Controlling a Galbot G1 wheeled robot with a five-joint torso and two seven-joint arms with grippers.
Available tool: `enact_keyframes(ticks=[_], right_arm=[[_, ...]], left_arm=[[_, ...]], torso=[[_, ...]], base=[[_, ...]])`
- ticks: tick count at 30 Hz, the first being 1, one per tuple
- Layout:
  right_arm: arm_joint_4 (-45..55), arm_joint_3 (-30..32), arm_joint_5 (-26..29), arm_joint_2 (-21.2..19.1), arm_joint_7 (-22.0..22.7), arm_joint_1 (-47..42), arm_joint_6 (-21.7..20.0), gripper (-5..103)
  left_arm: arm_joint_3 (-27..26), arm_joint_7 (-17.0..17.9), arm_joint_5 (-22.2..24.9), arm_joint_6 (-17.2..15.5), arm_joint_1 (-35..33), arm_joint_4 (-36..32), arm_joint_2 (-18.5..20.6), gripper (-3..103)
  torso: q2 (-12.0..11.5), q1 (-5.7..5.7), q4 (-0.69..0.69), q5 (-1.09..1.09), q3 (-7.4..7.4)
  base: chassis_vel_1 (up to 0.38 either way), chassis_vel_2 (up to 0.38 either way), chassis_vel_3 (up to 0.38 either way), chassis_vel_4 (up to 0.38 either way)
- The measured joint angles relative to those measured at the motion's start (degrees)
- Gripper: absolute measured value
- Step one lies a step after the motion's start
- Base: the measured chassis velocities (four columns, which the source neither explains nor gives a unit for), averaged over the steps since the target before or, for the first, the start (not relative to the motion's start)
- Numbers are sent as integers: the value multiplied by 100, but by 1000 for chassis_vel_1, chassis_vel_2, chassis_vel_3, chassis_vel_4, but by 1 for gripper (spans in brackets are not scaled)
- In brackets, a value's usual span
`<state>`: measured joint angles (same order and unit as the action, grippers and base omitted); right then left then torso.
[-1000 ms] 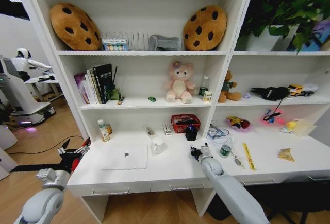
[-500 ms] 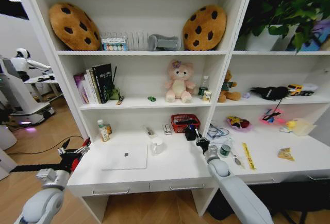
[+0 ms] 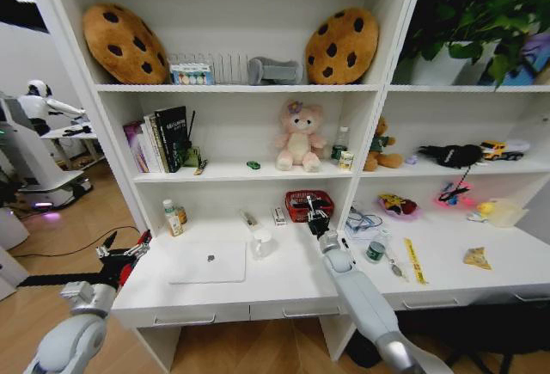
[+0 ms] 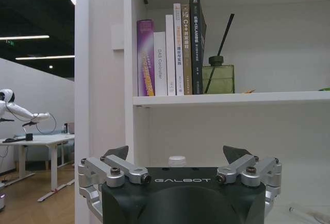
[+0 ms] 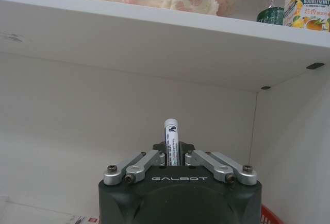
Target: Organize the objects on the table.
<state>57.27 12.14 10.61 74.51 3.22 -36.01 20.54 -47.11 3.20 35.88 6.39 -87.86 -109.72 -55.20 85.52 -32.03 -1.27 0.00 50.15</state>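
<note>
My right gripper hangs over the back of the white table, just above a black pen holder in front of a red basket. In the right wrist view the right gripper is shut on a white pen that stands upright between its fingers. A silver laptop lies closed at the left of the table. A round greenish container stands right of the arm. A tiny green toy car sits on the shelf above. My left gripper waits open, low beside the table's left end.
A white mug stands right of the laptop, and a small bottle at the back left. A yellow strip and a spoon lie on the right. The shelf board runs close above the right gripper. Books fill the left shelf.
My right gripper has risen from just right of the pen holder and moved left over it, carrying the pen. The left arm has stayed still.
</note>
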Motion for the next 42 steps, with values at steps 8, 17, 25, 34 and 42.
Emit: enact_keyframes(ticks=[8, 17, 25, 34, 42], right_arm=[[-100, 69, 14, -31, 62, 187, -100, 12], [-429, 67, 108, -34, 79, 402, -118, 12], [-971, 46, 61, 66, 44, 715, -74, 12], [-1239, 55, 38, 65, 2, 830, -48, 12], [-1428, 61, 18, 89, -8, 963, -32, 12]], left_arm=[[0, 0, 0, 0, 0, 0, 0, 100], [0, 0, 0, 0, 0, 0, 0, 100], [0, 0, 0, 0, 0, 0, 0, 100], [0, 0, 0, 0, 0, 0, 0, 100], [0, 0, 0, 0, 0, 0, 0, 100]], torso=[[0, 0, 0, 0, -1], [0, 0, -1, 0, -1], [0, 0, 0, 1, -1], [0, 0, 0, 1, 0], [0, 0, 0, 1, -1]], base=[[0, 0, 0, 0], [0, 0, 0, 0], [0, 0, 0, 0], [0, 0, 0, 0], [0, 0, 0, 0]])
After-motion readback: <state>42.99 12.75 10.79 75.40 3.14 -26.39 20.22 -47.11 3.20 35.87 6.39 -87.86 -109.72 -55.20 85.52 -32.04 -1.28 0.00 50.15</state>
